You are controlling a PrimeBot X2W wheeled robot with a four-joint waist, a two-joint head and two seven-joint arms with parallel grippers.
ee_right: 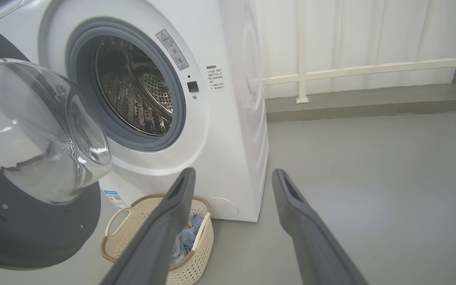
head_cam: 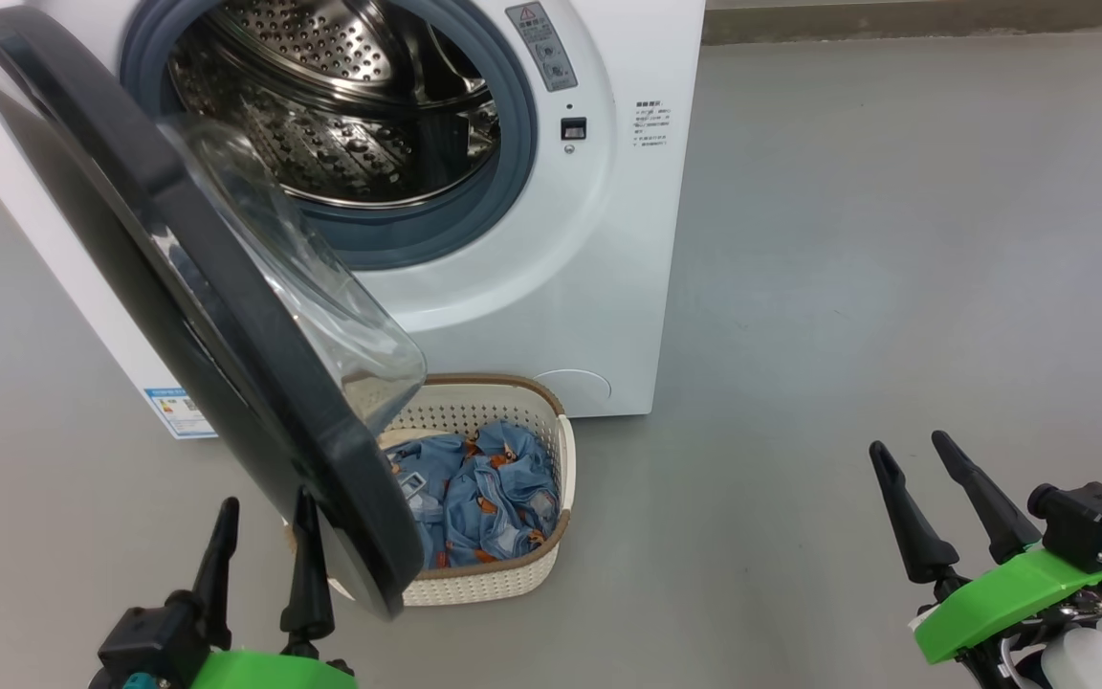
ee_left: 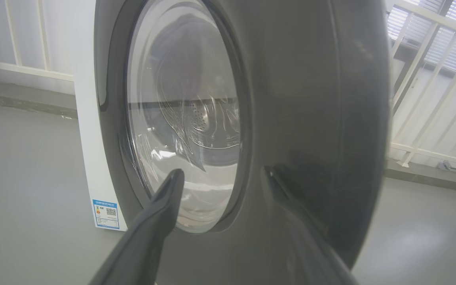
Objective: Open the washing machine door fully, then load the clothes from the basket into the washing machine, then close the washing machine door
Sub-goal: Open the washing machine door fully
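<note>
L gripper [head_cam: 266, 498], spread & empty, sits just beside the half-open washing machine door [head_cam: 216, 325], rim at its 1 o'clock. R gripper [head_cam: 911, 445], also spread, is farther off.

You have the washing machine door [head_cam: 245, 383] standing open, swung out to the left, its black rim and bulging glass bowl hanging over the left part of the basket [head_cam: 513, 579]. The white washing machine [head_cam: 570, 287] shows its steel drum [head_cam: 350, 124]. The cream basket stands on the floor [head_cam: 895, 239] just before the machine's front, with the blue printed clothes [head_cam: 484, 498] bundled inside.
</note>
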